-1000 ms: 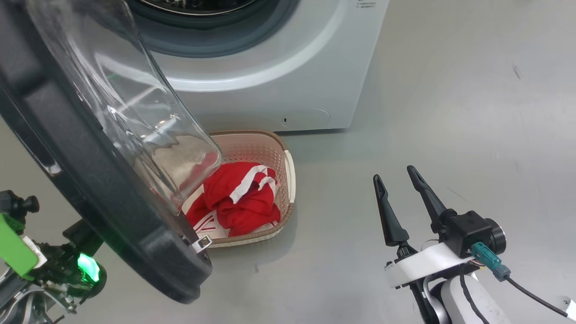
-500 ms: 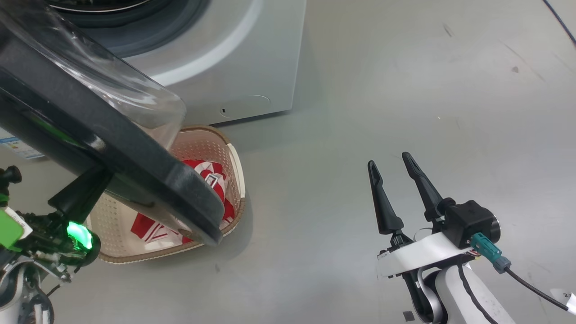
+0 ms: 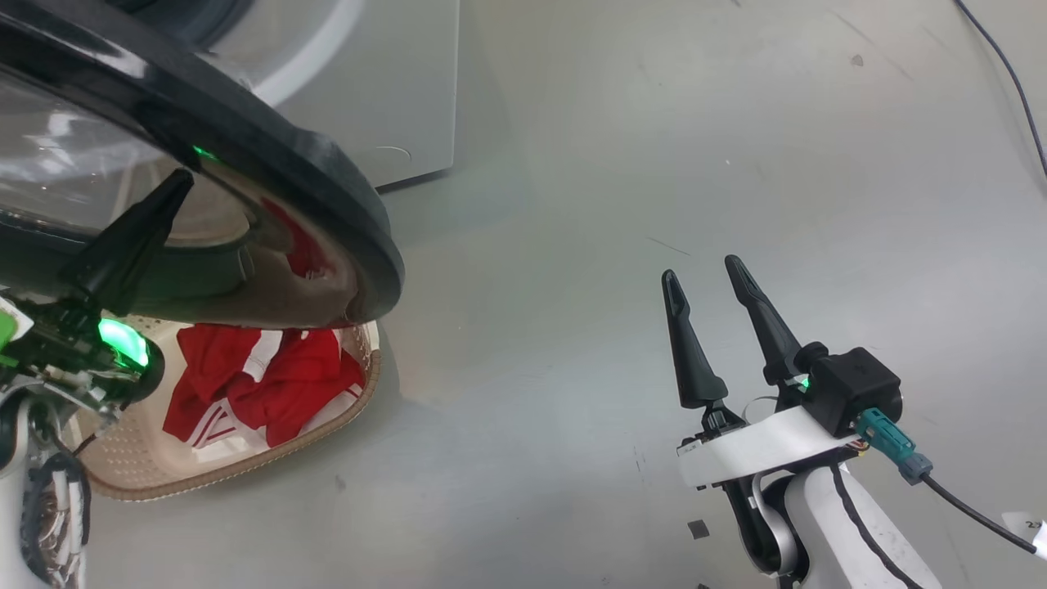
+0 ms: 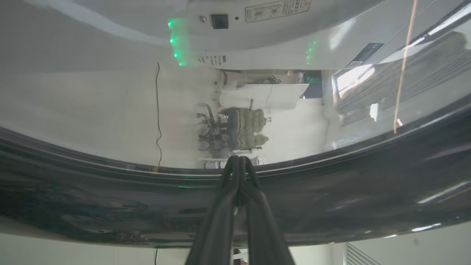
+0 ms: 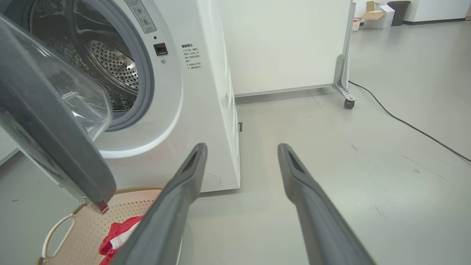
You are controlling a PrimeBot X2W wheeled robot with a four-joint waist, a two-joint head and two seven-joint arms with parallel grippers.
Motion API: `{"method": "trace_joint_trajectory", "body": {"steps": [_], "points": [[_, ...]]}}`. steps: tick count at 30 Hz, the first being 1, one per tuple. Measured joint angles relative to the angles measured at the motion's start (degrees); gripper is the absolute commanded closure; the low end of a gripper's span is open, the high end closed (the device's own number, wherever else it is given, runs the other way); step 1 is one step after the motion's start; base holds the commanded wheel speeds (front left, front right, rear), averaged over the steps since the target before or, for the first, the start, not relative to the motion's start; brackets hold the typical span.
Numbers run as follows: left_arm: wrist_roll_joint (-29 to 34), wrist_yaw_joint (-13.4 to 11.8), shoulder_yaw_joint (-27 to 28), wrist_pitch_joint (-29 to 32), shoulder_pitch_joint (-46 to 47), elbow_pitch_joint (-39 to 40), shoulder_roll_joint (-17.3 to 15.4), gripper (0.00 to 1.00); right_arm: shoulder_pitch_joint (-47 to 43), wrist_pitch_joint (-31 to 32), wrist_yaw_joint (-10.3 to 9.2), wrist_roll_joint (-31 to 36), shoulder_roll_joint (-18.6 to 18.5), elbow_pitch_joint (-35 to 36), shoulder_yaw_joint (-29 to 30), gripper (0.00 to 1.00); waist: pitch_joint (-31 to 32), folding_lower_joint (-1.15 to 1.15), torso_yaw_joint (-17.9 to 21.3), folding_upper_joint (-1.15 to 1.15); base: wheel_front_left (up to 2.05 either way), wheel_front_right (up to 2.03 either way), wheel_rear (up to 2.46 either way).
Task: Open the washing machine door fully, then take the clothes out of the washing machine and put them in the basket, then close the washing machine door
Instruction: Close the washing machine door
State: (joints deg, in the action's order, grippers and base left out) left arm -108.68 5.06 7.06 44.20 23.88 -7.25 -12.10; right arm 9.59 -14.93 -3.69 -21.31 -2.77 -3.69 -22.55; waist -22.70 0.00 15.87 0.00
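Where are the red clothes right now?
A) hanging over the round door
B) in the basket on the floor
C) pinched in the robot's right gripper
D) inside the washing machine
B: the clothes lie bunched up in the basket on the floor, and the right gripper is open with nothing between its fingers.

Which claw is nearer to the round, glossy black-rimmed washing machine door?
Left. The left claw sits at the rim of the door; the right claw hangs over grey floor, well apart.
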Motion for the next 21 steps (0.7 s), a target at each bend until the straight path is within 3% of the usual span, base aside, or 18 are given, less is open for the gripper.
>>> {"method": "trace_joint_trajectory", "body": {"steps": [21], "points": [[6.69, -2.32, 1.38, -8.45, 12.5, -8.17, -1.67, 1.0, 1.4, 0.0, -1.1, -3.9, 0.05, 0.85, -2.88, 0.0, -3.46, 0.0, 7.44, 0.0, 0.0, 0.0, 0.0]]}}
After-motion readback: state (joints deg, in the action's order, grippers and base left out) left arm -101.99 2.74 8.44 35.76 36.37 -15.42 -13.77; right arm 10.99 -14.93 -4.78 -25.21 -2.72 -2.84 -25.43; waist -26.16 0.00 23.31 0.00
